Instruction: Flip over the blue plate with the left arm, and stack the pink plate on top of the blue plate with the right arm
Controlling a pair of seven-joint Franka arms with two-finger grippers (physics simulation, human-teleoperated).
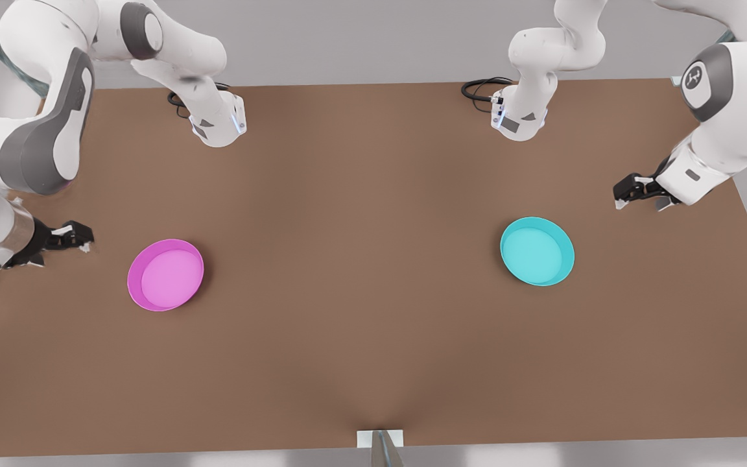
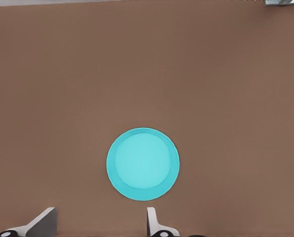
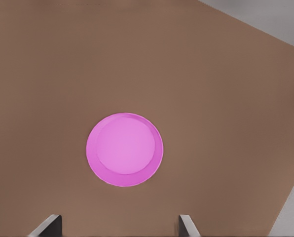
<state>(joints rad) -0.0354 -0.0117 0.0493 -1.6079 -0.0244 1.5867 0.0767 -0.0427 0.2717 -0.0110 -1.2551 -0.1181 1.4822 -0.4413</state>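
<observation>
The blue plate (image 1: pixel 537 251) (image 2: pixel 142 164) lies open side up on the brown table, toward the front view's right. My left gripper (image 1: pixel 640 202) (image 2: pixel 96 223) hovers above the table to the right of it, open, with nothing between its fingers (image 2: pixel 151 220). On the front view's left, the pink plate (image 1: pixel 166 274) (image 3: pixel 124 149) also rests open side up. My right gripper (image 1: pixel 80 238) (image 3: pixel 118 225) hangs to the left of that plate, open and empty, its fingertips (image 3: pixel 187 225) apart from the rim.
The table (image 1: pixel 360 214) spans the whole scene, with a wide bare stretch between the two plates. Black cables (image 1: pixel 481 89) trail by the arms at the back edge. A small white bracket (image 1: pixel 380 438) sits at the front edge.
</observation>
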